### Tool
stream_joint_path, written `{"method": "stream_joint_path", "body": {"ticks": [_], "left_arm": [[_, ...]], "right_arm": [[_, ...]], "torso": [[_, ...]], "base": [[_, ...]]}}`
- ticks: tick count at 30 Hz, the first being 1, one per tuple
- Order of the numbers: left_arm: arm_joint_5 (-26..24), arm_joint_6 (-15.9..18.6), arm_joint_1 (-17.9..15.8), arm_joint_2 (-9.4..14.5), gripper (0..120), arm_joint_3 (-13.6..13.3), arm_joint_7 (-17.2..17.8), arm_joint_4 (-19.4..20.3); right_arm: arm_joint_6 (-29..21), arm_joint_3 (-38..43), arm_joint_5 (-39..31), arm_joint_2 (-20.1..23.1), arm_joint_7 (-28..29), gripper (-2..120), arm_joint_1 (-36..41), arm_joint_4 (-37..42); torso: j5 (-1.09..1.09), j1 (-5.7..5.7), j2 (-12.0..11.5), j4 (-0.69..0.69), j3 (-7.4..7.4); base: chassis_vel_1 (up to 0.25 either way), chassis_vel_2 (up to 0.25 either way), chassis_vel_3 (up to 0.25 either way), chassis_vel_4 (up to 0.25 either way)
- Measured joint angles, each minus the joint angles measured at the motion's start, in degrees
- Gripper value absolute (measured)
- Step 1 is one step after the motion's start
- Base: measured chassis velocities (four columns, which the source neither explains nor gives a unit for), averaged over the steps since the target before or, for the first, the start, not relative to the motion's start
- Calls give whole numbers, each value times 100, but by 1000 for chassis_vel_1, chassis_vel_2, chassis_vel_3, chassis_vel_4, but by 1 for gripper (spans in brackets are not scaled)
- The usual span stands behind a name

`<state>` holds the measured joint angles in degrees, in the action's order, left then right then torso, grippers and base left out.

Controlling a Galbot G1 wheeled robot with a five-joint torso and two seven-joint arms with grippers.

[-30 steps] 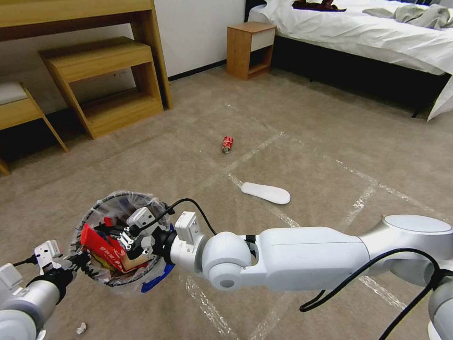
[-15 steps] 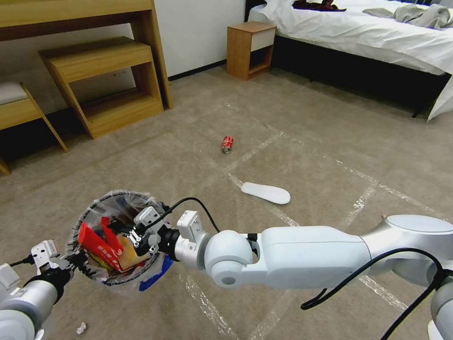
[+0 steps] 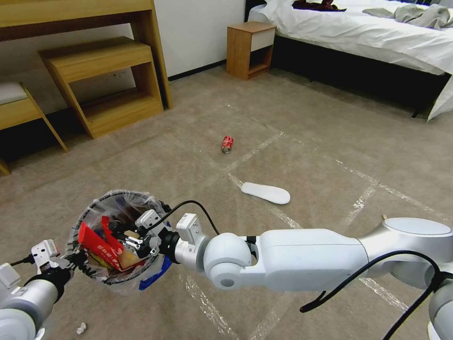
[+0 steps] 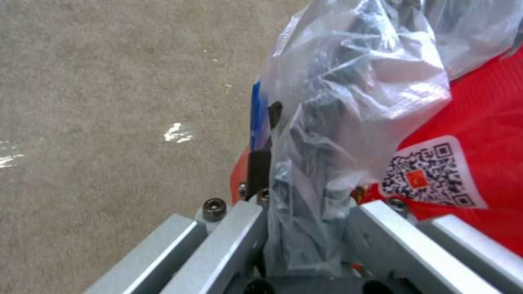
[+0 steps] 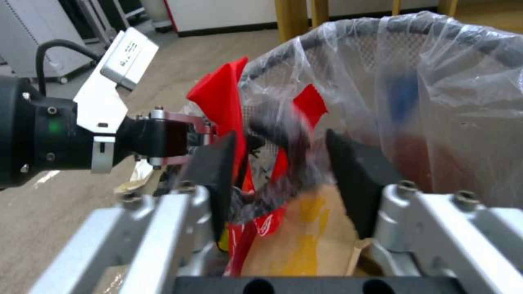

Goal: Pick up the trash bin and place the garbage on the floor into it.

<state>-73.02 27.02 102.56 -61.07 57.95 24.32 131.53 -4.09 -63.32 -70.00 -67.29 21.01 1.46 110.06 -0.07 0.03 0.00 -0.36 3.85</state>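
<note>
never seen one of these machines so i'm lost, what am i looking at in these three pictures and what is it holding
This is a wheeled robot with two arms, tidying a bedroom floor. The wide picture comes from a camera on its head, looking down. The other two come from cameras on its wrists, so you see metal fingers up close.

The left gripper is clamped on the rim of a small trash bin lined with a clear plastic bag; the left wrist view shows its fingers pinching the bag-covered rim. The right gripper reaches over the bin's mouth with its jaws open, above red wrappers and a brown cardboard piece already inside.

On the carpet there lie a crushed red can, a white insole and a small scrap of white paper. A bed and wooden furniture stand behind.
</note>
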Motion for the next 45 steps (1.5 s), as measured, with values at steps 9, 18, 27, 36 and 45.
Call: {"method": "stream_joint_path", "body": {"ticks": [9, 18, 27, 36, 45], "left_arm": [[23, 0, 13, -17, 0, -2, -3, -7], [47, -5, 11, -34, 0, -24, -8, -18], [85, -33, 14, -76, 0, -45, -14, -39], [169, -49, -6, -112, 0, -48, -55, -87], [171, -59, -11, -114, 0, -14, -62, -105]], "right_arm": [[-3, 10, 18, 9, 2, 76, 25, 0], [-3, 12, 35, 14, 2, 99, 55, 8], [75, 57, 120, -57, 0, 100, 148, -48], [949, 730, 186, -237, -559, 100, 368, -233], [1618, 1879, 449, -276, -1233, 100, 528, -339]], "torso": [[0, 0, 0, 0, 0], [0, 0, 0, 0, 0], [0, 0, 0, 0, 0], [-1, 0, 0, 1, 0], [0, 0, 0, -1, 0]], "base": [[0, 0, 0, 0], [0, 0, 0, 0], [0, 0, 0, 0], [0, 0, 0, 0], [0, 0, 0, 0]]}}
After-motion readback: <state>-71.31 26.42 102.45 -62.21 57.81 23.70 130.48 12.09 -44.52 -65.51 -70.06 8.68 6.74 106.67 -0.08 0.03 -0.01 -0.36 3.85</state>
